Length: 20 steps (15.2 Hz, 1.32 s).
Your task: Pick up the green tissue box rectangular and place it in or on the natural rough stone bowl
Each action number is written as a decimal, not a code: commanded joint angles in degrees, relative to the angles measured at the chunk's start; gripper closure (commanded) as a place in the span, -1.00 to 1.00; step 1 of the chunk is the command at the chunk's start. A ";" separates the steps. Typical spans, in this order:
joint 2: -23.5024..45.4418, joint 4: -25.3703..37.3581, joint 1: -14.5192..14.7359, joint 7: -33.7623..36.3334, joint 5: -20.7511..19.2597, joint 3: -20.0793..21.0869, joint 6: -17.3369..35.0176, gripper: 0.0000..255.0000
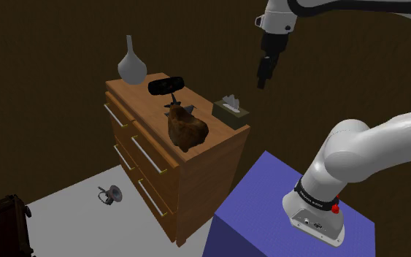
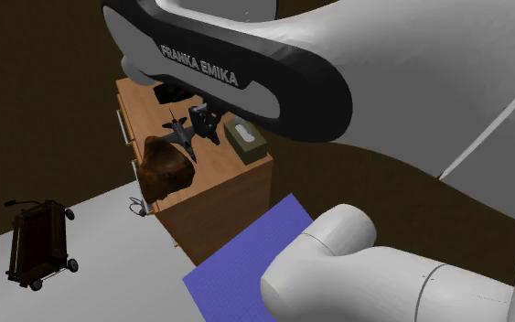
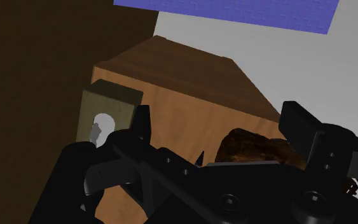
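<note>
Tissue box (image 1: 231, 109) (olive-green, tissue upward) sits at the wooden dresser's (image 1: 196, 175) wall-side end corner, long axis along the dresser's length. Gripper (image 1: 262, 82) hangs above, fingers spread. Grey floor (image 1: 65, 212), brown wall (image 1: 50, 58).

Grey vase (image 1: 131, 64), toy plane (image 2: 180, 133) atop wooden dresser (image 1: 205, 172).

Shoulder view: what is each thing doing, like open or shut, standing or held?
gripper: open, empty, up in the air
dresser: drawers shut
tissue box: upright on the dresser, tissue poking out, not held
stone bowl: on the dresser, no tissue box inside
vase: upright
</note>
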 commanded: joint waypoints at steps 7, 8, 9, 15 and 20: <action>5.59 -4.22 0.44 -10.26 -7.34 -3.88 12.08 -1.00; 6.82 -4.64 0.45 -11.83 -8.51 -4.51 14.21 -1.00; 8.14 -4.96 0.45 -13.36 -9.67 -5.14 16.36 -1.00; 17.67 -5.04 0.32 -21.70 -16.19 -8.66 29.40 -1.00; 27.23 -2.64 0.09 -27.72 -20.91 -11.01 39.91 -1.00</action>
